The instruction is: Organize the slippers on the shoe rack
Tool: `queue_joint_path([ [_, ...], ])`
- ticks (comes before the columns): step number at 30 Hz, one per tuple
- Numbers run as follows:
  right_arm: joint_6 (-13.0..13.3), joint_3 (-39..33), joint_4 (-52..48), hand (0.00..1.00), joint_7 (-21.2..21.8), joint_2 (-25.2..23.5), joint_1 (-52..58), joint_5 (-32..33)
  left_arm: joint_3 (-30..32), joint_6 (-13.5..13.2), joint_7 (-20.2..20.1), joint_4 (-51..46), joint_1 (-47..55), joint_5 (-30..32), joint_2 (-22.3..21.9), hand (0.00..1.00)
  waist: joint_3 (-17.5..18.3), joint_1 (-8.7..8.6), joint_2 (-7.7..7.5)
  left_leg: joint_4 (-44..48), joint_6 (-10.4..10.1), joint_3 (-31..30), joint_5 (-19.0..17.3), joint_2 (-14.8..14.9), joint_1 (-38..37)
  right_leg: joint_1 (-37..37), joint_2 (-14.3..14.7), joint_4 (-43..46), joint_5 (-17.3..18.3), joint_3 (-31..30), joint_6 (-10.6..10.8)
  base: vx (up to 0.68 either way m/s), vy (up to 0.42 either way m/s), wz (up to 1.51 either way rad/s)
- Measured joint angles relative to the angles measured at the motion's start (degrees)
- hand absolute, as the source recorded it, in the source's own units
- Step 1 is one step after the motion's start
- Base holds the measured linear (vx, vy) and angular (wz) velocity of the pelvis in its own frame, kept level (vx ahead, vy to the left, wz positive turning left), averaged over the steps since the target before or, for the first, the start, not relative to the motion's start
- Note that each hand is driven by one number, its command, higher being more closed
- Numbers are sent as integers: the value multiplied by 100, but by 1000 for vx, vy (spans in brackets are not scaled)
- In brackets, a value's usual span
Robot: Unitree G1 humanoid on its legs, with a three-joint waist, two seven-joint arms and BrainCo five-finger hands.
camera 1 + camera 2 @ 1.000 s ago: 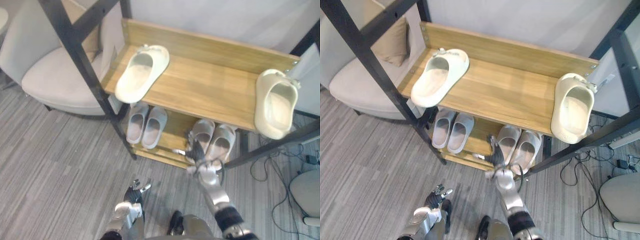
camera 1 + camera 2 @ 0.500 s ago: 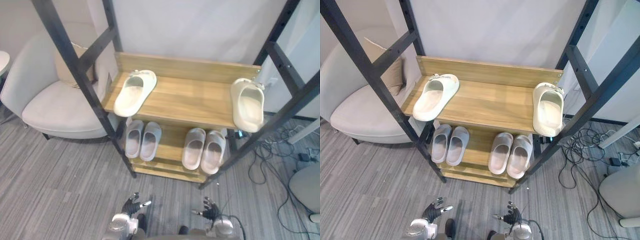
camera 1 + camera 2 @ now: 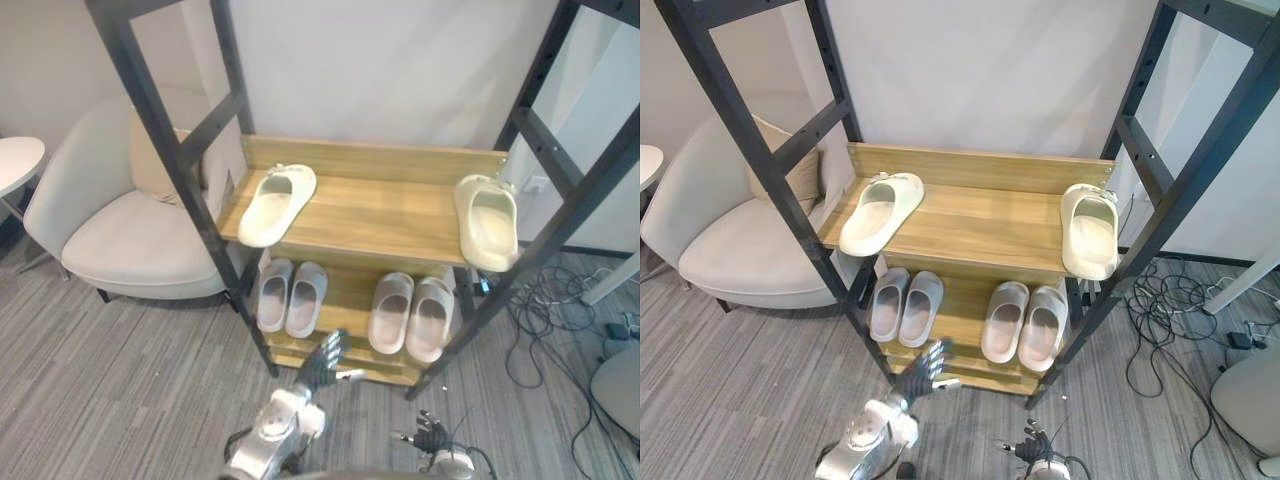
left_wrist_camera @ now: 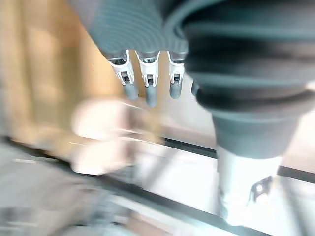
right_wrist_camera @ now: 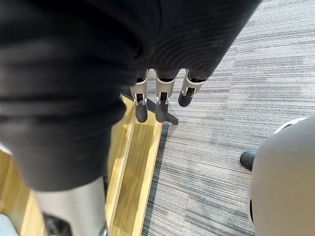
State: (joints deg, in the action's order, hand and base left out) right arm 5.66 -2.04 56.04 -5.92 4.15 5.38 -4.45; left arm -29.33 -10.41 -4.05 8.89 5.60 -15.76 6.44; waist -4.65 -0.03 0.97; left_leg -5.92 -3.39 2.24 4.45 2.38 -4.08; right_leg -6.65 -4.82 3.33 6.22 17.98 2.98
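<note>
Since half a second earlier the left hand (image 3: pixel 322 364) had risen from low over the carpet to just in front of the rack's bottom board, while the right hand (image 3: pixel 430 440) stayed down near the floor. The whole view had also shifted, so the camera itself had moved.

The shoe rack (image 3: pixel 380 205), with black metal posts and pale wooden shelves, stood against a white wall. A cream armchair (image 3: pixel 130 230) with a tan cushion (image 3: pixel 150 160) sat just beside its left posts. Black cables (image 3: pixel 560 320) lay on the grey carpet to the rack's right.

Six slippers sat on the rack. On the upper shelf were two thick-soled cream ones, well apart. One cream slipper (image 3: pixel 275 203) lay at the left end, angled, its tip over the front edge. The second cream slipper (image 3: pixel 487 222) lay at the right end against the post, also overhanging. On the lower shelf lay four pale grey ones, a left pair (image 3: pixel 290 296) and a right pair (image 3: pixel 412 314), each side by side. Any print on them was too small to tell.

The left hand's fingers were spread straight and held nothing, below the gap between the two grey pairs and touching neither. The right hand's fingers were likewise relaxed and empty.
</note>
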Motion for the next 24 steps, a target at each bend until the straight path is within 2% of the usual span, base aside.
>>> queue_joint_path([
  [6,39,58,128,0,-51,56,-48,-6,-213,-235,76,-952,-53,-52,167,0,40,6,44,-2,5,-98,-8,-14,-4,-93,34,-83,-28,71,-41,28,-18,7],
  [16,60,289,128,0,-99,88,-71,-19,-146,-447,595,-1778,-571,-6,217,0,91,8,-9,-23,-6,-99,-36,-12,-42,-156,43,-155,-47,73,-59,0,0,0],
  [19,59,298,128,0,-98,89,-76,-18,108,-449,811,-1786,-897,141,219,0,91,4,-10,-32,-6,-79,-36,-5,-55,-155,45,-163,-47,55,-59,-22,-7,-3],
  [24,55,332,128,0,-81,102,-87,-18,932,-457,1164,-1450,-1797,450,409,0,104,-6,-40,-33,-12,-58,-39,4,-60,-155,54,-177,-53,40,-68,-2,-2,-1],
])
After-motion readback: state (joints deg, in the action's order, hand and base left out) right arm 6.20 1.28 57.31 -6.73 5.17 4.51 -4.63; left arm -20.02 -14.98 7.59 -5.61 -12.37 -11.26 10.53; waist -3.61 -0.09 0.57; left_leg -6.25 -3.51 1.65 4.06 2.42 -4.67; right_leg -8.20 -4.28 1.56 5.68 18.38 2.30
